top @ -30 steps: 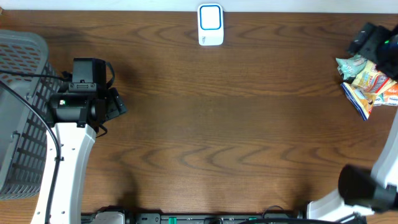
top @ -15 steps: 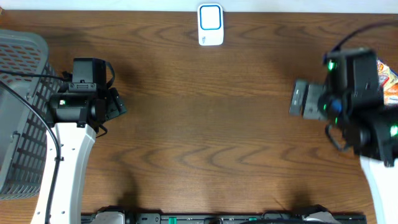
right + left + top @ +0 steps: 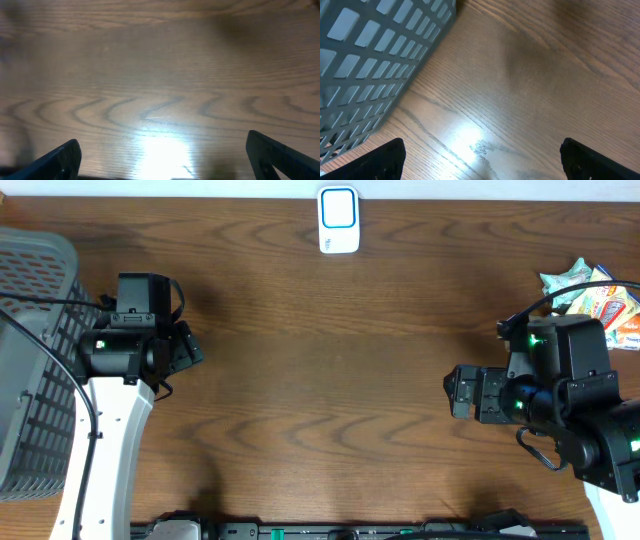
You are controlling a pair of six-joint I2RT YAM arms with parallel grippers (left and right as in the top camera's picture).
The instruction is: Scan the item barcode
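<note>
Overhead: the snack packets [image 3: 592,300] are a crinkled heap of orange, green and blue, well to the right of the scanner [image 3: 338,220]. Of the 2 arms the right is nearer, but the right gripper [image 3: 452,392] is spread, empty and aimed away from them. The heap's long axis seems diagonal. The left gripper [image 3: 188,346] sits far on the scanner's other side.

Left wrist: fingers [image 3: 380,160] wide apart, holding nothing — a basket [image 3: 370,60] beside them.

Right wrist: fingers [image 3: 55,160] wide apart over bare tabletop [image 3: 160,75] — no packet in sight.

Bare wooden table [image 3: 330,380] open in front of the white scanner [image 3: 339,220], grey basket [image 3: 45,410] walling off its far left, snack packets [image 3: 592,292] heaped at its far right
</note>
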